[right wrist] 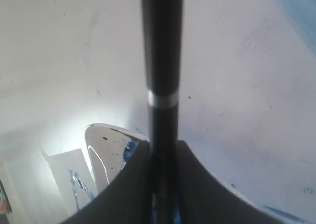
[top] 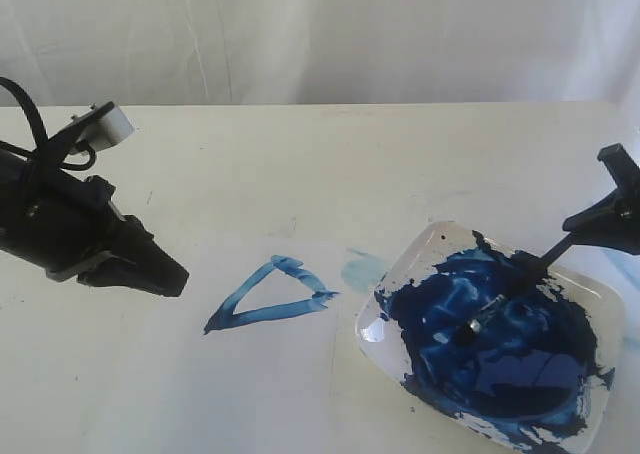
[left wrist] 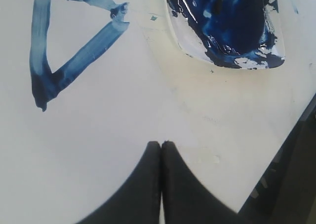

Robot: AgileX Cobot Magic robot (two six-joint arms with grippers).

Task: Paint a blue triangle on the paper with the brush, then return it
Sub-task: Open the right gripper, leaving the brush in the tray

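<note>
The blue triangle (top: 268,296) is painted on the paper (top: 250,384), left of the white dish (top: 420,252). My right gripper (top: 578,229) is shut on the black handle of the brush (top: 545,262). The brush slants down into the dish with its ferrule and tip lying in the dark blue paint. In the right wrist view the brush (right wrist: 161,61) runs between the closed fingers of the right gripper (right wrist: 161,144). My left gripper (top: 172,276) hovers shut and empty left of the triangle. The left wrist view shows the left gripper (left wrist: 161,143) over bare paper (left wrist: 98,135), below the triangle (left wrist: 89,54).
A pale blue smudge (top: 362,269) lies between the triangle and the dish. The dish (left wrist: 232,61) sits near the table's front right corner. The table edge (left wrist: 296,135) runs close by in the left wrist view. A white curtain hangs behind the table.
</note>
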